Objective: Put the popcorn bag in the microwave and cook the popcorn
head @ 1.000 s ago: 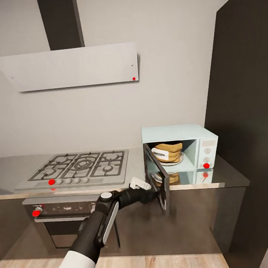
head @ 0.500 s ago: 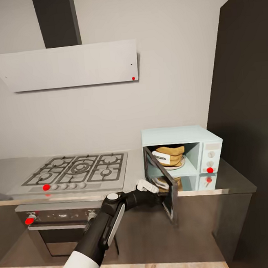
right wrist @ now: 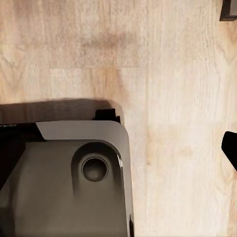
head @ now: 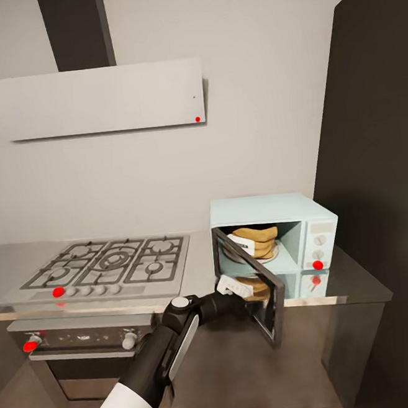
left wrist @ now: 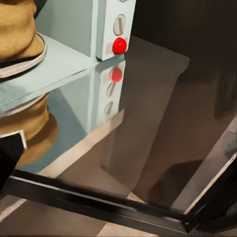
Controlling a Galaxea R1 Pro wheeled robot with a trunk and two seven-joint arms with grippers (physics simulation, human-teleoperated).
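A long glossy grey steel-like table [head: 201, 273] runs across the lower half of the head view, on top of dark cabinets, with a plain pale wall behind it. At the left side of this table sits a steel gas cooktop with black grates [head: 107, 268], and under it a built-in black-and-steel oven with a red knob [head: 74, 350]. A flat pale grey extractor hood [head: 94, 100] hangs on the wall in the upper left. A tall dark panel [head: 381, 168] closes the room on the right, and light wooden floor boards [right wrist: 173, 74] lie below.

The small boxy pale mint-white microwave [head: 273, 210] stands at the right end of the table, with its dark glass door [head: 253, 293] swung open toward the front. Inside, on the round plate, rests the small tan-brown crumpled paper popcorn bag with a white label [head: 252, 241]; the shiny table reflects it.

The left gripper [head: 241, 294] reaches to the outer side of the open door, in the lower middle of the head view; I cannot tell how wide it is. The right wrist view looks down at the floor and a grey part of the robot base [right wrist: 69, 182].
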